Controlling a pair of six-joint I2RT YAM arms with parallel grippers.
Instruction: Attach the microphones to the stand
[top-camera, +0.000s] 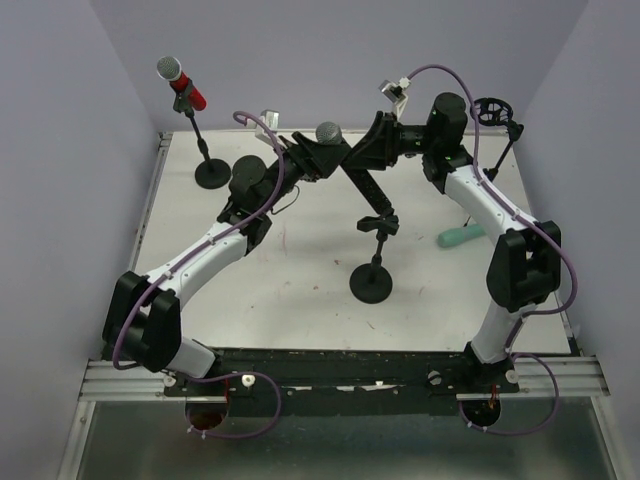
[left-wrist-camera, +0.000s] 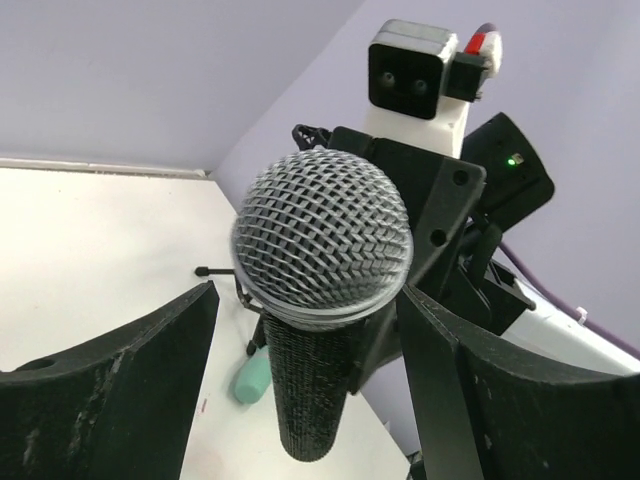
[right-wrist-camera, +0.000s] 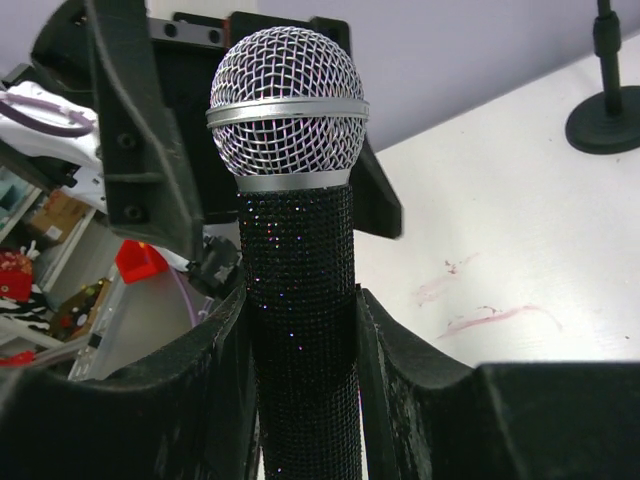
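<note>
The black microphone (top-camera: 328, 133) with its grey mesh head hangs in the air above the back of the table. My right gripper (right-wrist-camera: 300, 300) is shut on its sparkly black body (right-wrist-camera: 300, 260), head up. My left gripper (left-wrist-camera: 310, 295) is open around the same microphone's head (left-wrist-camera: 322, 235): there is a clear gap on the left side, and the right finger (left-wrist-camera: 470, 390) is close to the mesh. The red microphone (top-camera: 181, 84) sits clipped in the far-left stand (top-camera: 212, 172). The mint-green microphone (top-camera: 462, 236) lies on the table at the right. An empty stand (top-camera: 373, 283) stands mid-table.
A third stand with a round holder (top-camera: 492, 108) rises at the back right corner. Purple walls close in the white table (top-camera: 300, 300) on three sides. Both arm bases sit on the rail (top-camera: 340, 378) at the near edge.
</note>
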